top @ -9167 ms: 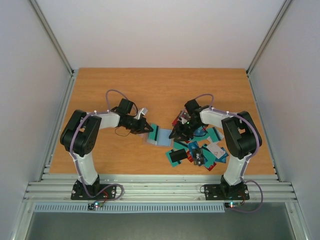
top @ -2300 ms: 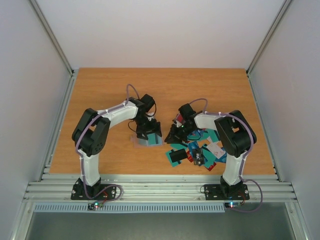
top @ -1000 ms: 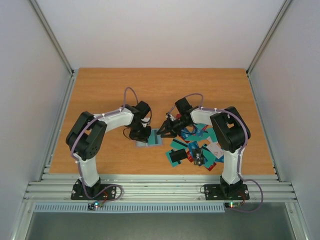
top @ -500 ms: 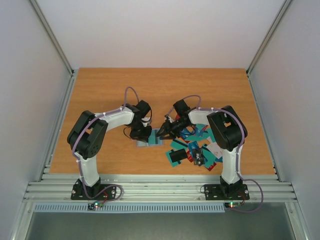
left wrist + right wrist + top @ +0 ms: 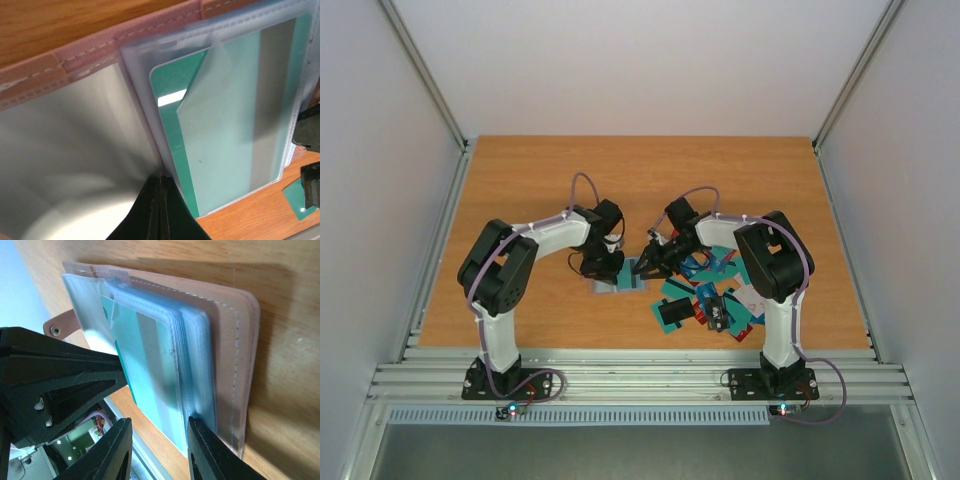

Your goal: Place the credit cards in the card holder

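The left gripper was pinched together on a clear leaf of the open card holder. The right gripper stood apart, with a sleeved teal card lying lengthwise straight ahead. Loose credit cards lay behind it.

Left arm and right arm: black rounded joints, white links, lilac cables. Left gripper and right gripper are black, as are base plates on the aluminium rail.

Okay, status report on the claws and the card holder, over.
Left claw shut, tips at the clear sleeves of the card holder. Right claw open over a teal card partly in a sleeve. Loose cards heaped beside, off the holder.
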`<state>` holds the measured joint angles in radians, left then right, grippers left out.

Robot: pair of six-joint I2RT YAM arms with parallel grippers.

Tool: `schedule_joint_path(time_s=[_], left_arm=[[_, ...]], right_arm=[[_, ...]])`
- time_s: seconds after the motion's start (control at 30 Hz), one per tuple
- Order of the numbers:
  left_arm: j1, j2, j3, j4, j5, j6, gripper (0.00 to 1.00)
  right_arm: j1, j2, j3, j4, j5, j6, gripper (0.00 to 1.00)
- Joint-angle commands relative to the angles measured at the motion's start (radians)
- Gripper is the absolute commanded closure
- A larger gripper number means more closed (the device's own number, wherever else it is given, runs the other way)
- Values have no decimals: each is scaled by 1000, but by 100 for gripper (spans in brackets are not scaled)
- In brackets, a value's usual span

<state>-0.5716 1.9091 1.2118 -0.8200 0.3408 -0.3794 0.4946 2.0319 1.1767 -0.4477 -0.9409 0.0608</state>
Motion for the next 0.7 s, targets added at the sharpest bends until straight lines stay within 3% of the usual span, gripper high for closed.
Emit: schedule_joint_path(time_s=[0.0, 0.5, 0.67], left_arm=[[-12, 78, 15, 44, -12, 25, 100], [-19, 137, 19, 54, 3, 39, 100], [-19, 159, 11, 65, 2, 44, 100]], right_arm=[[13, 18, -9, 34, -28, 0, 68], [15, -42, -81, 252, -162, 110, 68], [13, -77, -93, 245, -143, 99, 68]])
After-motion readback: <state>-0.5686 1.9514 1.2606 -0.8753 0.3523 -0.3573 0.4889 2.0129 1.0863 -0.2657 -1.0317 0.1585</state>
